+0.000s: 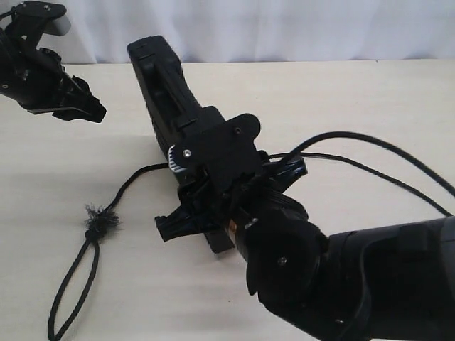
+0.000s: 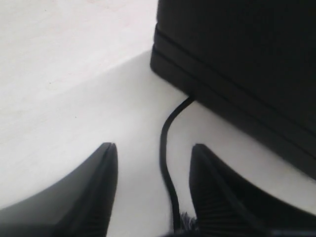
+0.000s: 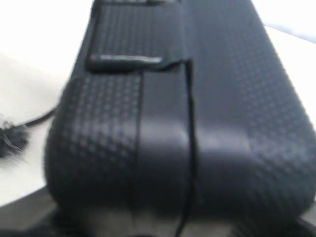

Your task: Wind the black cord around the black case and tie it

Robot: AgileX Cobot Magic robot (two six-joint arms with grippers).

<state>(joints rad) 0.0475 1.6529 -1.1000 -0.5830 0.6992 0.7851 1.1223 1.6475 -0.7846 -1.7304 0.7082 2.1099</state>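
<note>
The black case (image 1: 167, 92) stands on its long edge on the pale table, running from the back toward the front. My right gripper (image 1: 213, 213) straddles its near end, one jaw on each side; contact is not visible. The right wrist view is filled by the textured black case (image 3: 197, 123), blurred. The black cord (image 1: 135, 181) comes out from under the case, runs to its frayed tuft (image 1: 103, 220) and ends in a loop (image 1: 67, 305). My left gripper (image 1: 82, 106) hovers open at the back left. Its fingers (image 2: 106, 177) frame the black cord (image 2: 165, 158) on the table below.
One of the right arm's cables (image 1: 370, 153) arches over the table (image 1: 355, 92) on the right. A white curtain (image 1: 284, 28) hangs behind the table's far edge. The black case (image 2: 247, 74) fills one corner of the left wrist view.
</note>
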